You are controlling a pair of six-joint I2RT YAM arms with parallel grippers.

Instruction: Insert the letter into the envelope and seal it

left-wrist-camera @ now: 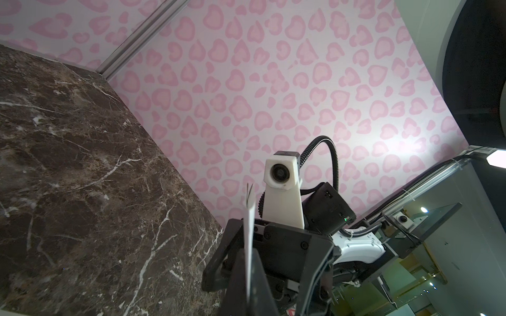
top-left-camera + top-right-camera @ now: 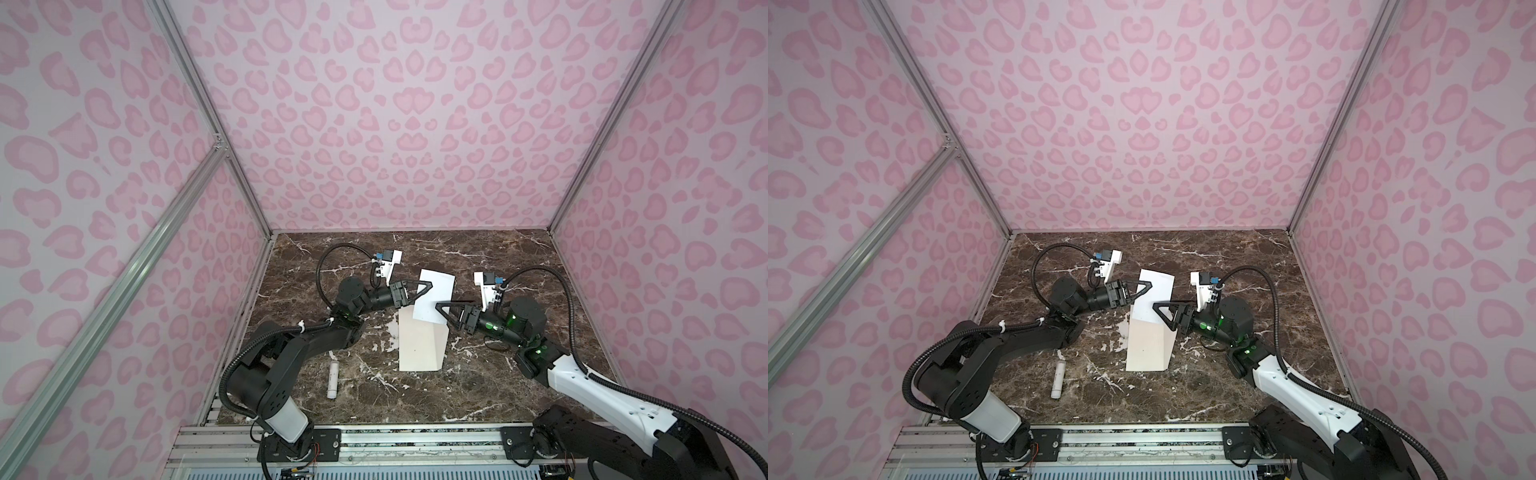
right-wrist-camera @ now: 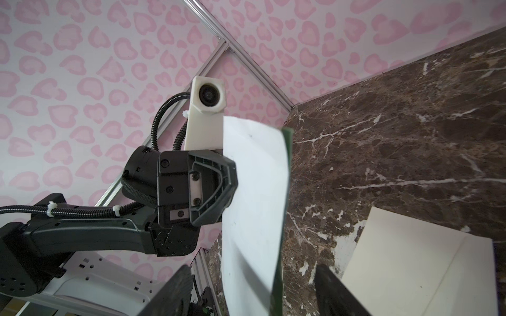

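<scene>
Currently left gripper (image 2: 430, 286) pinches letter (image 2: 436, 296) aloft near envelope (image 2: 419, 349); right gripper (image 2: 442, 306) spread, jaws straddling its edge, probably to take it for insertion.

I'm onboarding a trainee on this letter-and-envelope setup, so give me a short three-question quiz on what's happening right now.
1. True or false: the letter is already inside the envelope.
2. Where does the white stick lie? A) on the table B) on the envelope C) between a claw's jaws
3. Fill in: the ___ claw is shut on the letter.

Key
1. False: it is held up off the table.
2. A.
3. Left: the left claw pinches one edge, while the right claw stands open astride the opposite end.
</scene>
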